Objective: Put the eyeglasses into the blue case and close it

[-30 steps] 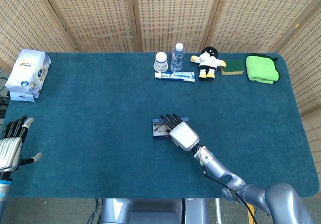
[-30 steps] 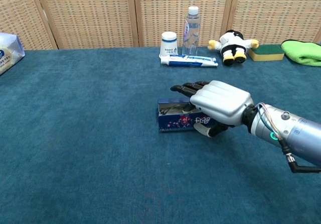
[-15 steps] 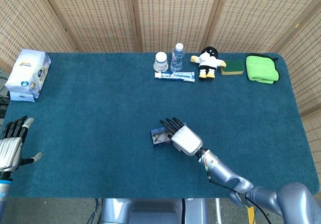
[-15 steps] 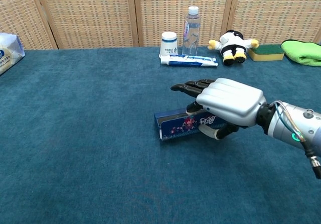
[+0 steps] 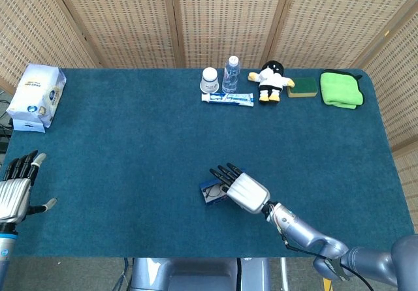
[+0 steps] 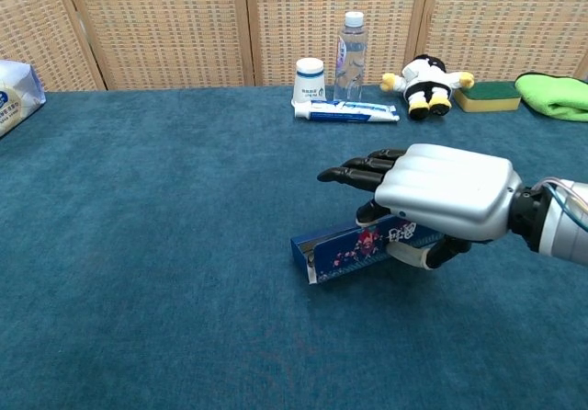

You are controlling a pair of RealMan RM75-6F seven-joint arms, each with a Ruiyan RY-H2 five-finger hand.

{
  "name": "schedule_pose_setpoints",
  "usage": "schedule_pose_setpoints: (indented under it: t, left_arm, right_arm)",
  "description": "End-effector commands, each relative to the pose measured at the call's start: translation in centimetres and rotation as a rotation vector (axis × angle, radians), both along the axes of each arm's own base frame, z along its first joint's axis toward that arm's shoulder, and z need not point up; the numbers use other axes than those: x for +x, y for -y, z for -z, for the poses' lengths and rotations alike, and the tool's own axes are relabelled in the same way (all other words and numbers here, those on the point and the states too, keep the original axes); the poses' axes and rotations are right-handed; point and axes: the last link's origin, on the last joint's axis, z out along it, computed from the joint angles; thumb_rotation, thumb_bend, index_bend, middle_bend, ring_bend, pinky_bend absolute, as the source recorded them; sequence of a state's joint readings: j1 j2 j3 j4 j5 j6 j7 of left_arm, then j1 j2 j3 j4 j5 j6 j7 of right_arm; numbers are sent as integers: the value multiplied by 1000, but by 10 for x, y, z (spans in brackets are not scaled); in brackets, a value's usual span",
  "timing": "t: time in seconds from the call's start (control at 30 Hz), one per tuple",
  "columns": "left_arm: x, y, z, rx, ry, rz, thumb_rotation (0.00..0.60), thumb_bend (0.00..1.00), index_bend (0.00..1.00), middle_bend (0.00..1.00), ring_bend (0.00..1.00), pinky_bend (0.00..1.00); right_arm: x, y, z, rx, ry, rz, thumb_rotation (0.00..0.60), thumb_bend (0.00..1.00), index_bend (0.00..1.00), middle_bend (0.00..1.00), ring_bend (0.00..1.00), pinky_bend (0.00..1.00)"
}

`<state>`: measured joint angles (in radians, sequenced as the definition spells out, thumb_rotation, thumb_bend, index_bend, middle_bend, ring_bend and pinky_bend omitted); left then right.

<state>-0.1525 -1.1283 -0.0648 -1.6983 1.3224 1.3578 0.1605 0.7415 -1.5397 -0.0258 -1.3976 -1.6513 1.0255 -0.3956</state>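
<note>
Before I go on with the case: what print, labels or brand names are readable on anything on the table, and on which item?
Nothing can be read for certain.
Blue case: pink and white print on its side, too blurred to read.
Toothpaste box: lettering too small.
White packet: blue print, unreadable.
Water bottle: label blurred.
Paper cup: small marks, illegible.

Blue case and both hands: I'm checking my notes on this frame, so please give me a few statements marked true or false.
1. The right hand is over the blue case. True.
2. The left hand grips the water bottle. False: it is at the table's near left edge, holding nothing.
3. The green cloth lies at the far right. True.
4. The plush toy lies inside the case. False: it lies at the table's far edge.
</note>
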Motion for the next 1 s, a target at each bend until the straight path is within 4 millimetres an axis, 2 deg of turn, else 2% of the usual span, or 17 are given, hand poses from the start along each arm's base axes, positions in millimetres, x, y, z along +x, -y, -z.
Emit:
schedule_pose_setpoints:
  t: [0.03, 0.5, 0.7, 1.0]
  left_arm:
    - [0, 0, 0, 2, 1, 0, 600, 0, 0, 0, 0, 0]
    - [0, 0, -1, -1, 2, -1, 600, 0, 0, 0, 0, 0]
    - [-1, 0, 0, -2, 1, -3, 600, 0, 0, 0, 0, 0]
    - [-2, -2, 0, -3, 0, -11, 600, 0, 0, 0, 0, 0]
  right_arm:
    - [8, 3, 1, -1, -43, -15, 600, 620, 656, 0, 0, 114]
    - [36, 21, 12, -18, -141, -4, 600, 620, 656, 0, 0, 114]
    - [43, 28, 21, -21, -182, 7, 600, 620, 656, 0, 0, 114]
    - [52, 30, 30, -28, -201, 14, 600, 620, 633, 0, 0, 114]
